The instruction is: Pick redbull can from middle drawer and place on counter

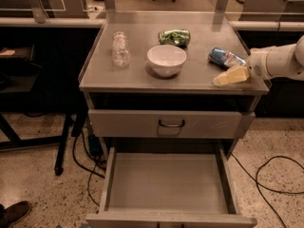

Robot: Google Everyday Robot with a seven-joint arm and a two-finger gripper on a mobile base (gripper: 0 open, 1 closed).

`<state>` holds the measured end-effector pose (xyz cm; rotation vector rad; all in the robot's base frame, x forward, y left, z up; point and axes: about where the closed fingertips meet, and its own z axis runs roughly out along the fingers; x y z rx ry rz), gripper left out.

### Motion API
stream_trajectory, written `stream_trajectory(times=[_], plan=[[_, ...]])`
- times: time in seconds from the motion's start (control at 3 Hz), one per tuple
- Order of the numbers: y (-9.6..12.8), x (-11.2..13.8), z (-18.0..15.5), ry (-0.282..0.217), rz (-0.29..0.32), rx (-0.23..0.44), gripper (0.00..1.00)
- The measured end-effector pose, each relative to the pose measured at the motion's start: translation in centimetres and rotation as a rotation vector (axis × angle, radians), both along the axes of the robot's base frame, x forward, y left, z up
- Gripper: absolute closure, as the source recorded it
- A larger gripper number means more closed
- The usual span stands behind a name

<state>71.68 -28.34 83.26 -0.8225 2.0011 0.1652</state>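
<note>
– looking for the redbull can (pixel 224 57). down in the middle drawer (pixel 166 182)?
– no, up on the desk (pixel 142 82). lying on its side near the right edge, blue end pointing toward the white bowl (pixel 166 59). too dim to read any mark on it.
– and the tool (pixel 230 75)?
– at the desk's front right corner, just beside the can, on the nearer side. pale yellow, angled toward the desk's front edge. spread or pressed together: cannot tell. touching the can or only next to it: cannot tell either.
– attached to what?
– to a white arm (pixel 280 61), entering from the right and cut off by that edge of the view.
– anything else on top?
– the bowl, upright, near the middle. behind it a crumpled green can (pixel 174 37) on its side. off to the left a clear bottle (pixel 120 49), well apart from the redbull can; standing or lying, hard to say from this angle.
– under the top?
– first a dark gap, too black to see into. then a shut drawer front (pixel 171 123) with a dark loop handle. below that the middle drawer, pulled out, showing a flat grey floor and low side walls, with its front cut off by the bottom of the view.
– around the cabinet?
– dark cables (pixel 273 175) on the speckled floor to the right, more on the left, partly hidden behind the drawer. a shoe (pixel 14 213) in the bottom left corner, mostly out of view.
</note>
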Motion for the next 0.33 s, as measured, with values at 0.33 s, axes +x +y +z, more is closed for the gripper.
stream_trajectory(times=[0.33], plan=[[0.00, 0.00, 0.00, 0.000, 0.000, 0.000, 0.00]])
